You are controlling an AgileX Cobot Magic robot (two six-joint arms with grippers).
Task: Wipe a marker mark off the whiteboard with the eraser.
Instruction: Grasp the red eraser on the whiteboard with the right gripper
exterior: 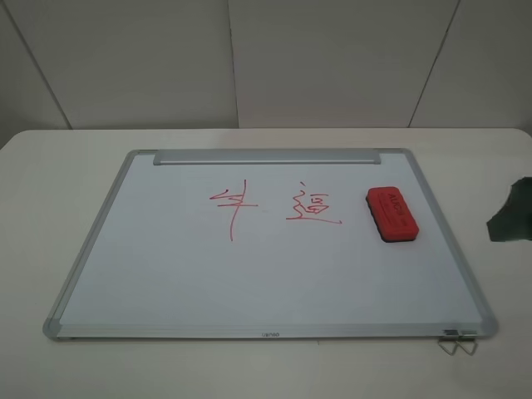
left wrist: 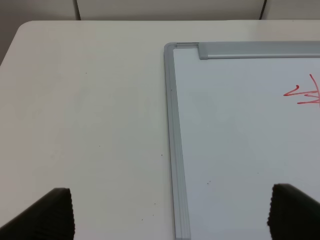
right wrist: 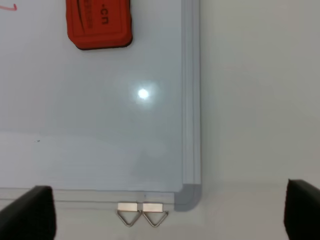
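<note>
**Layout.** We find the whiteboard (exterior: 166, 274) lying flat on the desk (exterior: 50, 166), its grey strip on the edge farthest from both hands.

**Right hand.** The right hand (right wrist: 167, 212) hangs above the board's near corner. Its fingers are spread wide with nothing between them, and two hanger clips (right wrist: 142, 212) lie just below it. The eraser (exterior: 391, 213) rests felt-down on the board, ahead of this hand and just inside the frame on its outer side. Its narrow width lines up with the gap between the fingers, so we judge this hand is placed to fetch it.

**Left hand.** The left hand (left wrist: 172, 215) is equally open and empty. It straddles the frame on its own side, one finger over bare desk and one over the board. The marker mark (exterior: 232, 205) lies ahead of it and inward, toward the other hand.

**Assessment.**
- The eraser is untouched and the mark intact, so wiping has not begun.
- The denser character (exterior: 312, 208) sits between eraser and mark.
- In our judgement the eraser must be lifted over that character, not slid, or it will smear.
</note>
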